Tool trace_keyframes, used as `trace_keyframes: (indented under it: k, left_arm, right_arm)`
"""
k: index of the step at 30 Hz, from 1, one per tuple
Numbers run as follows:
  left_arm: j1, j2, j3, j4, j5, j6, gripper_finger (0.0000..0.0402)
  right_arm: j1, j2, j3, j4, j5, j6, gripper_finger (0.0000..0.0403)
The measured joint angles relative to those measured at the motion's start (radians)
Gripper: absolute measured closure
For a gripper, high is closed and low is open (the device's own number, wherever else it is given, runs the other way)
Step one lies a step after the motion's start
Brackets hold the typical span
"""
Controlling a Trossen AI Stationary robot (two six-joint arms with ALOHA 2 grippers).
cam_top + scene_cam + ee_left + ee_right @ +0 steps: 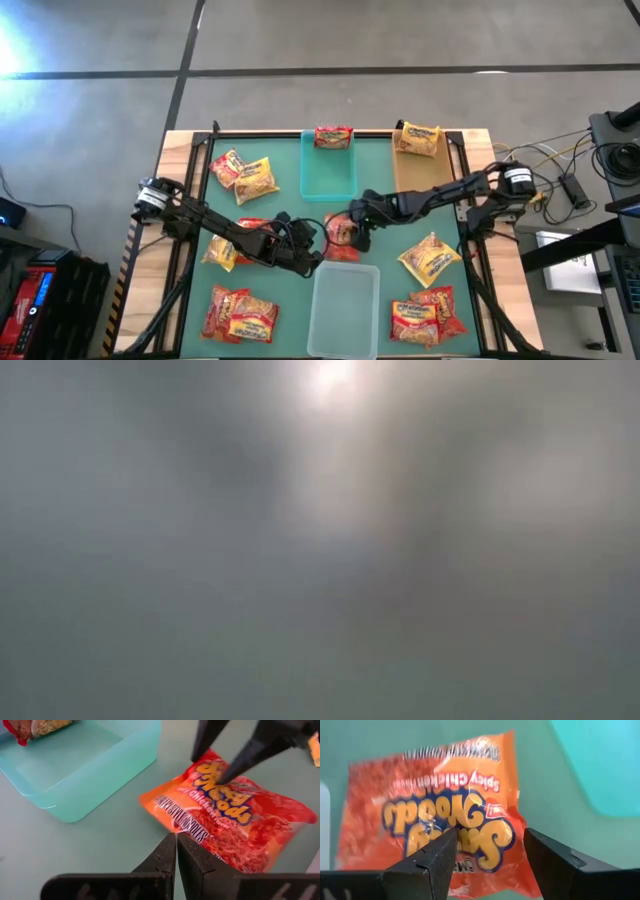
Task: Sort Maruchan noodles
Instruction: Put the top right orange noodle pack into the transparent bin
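Centrally, on the green table [385,215], an orange Spicy Chicken noodle packet [341,232] lies flat between the teal bin [329,172] and the clear bin [343,310]. The right gripper [487,857] stands directly over this packet with its fingers about half open, one finger [427,860] in front of the printed label and the other just beside the packet's edge; the fingers straddle one end of the packet without gripping it. Seen from the left wrist, those two dark fingertips [235,762] come down onto the packet's upper face, touching or nearly touching it. The left gripper [176,857] is fully closed, its two fingers pressed together and holding nothing, poised just beside the near edge of the same packet [235,820].

One red packet [333,136] rests at the far end of the teal bin. A yellow packet [418,138] lies in the tan bin [420,175]. The remaining packets are scattered on the table: two at far left [243,175], two partly under the left arm [222,252], two at near left [238,315], one yellow at right [431,258], and a small overlapping heap at near right [425,315].

The low camera shows only a grey blur, from which nothing can be told.
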State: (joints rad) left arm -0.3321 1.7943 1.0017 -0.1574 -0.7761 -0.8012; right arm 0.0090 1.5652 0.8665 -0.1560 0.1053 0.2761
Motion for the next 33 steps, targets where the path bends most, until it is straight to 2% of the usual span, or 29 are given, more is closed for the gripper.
trace_keyframes:
  k: [8,14,18,21,33]
  left_arm:
    - [0.0,0.0,0.0,0.034,0.005,0.007,0.0402]
    - [0.039,0.007,0.0,0.214,0.131,0.047,0.0402]
    - [0.071,0.055,0.0,0.35,0.22,0.125,0.0402]
    - [0.091,0.096,0.0,0.362,0.287,0.128,0.0402]
    - [0.113,0.126,-0.001,0.306,0.297,0.136,0.0402]
  right_arm:
    - [0.011,-0.065,0.062,-0.244,-0.053,0.001,0.0184]
    - [0.012,-0.078,0.033,-0.343,-0.052,-0.013,0.0184]
    - [0.013,-0.078,-0.008,-0.341,-0.052,-0.026,0.0184]
    - [0.013,-0.078,-0.037,-0.341,-0.052,-0.02,0.0184]
    - [0.013,-0.08,-0.124,-0.196,-0.053,0.106,0.0184]
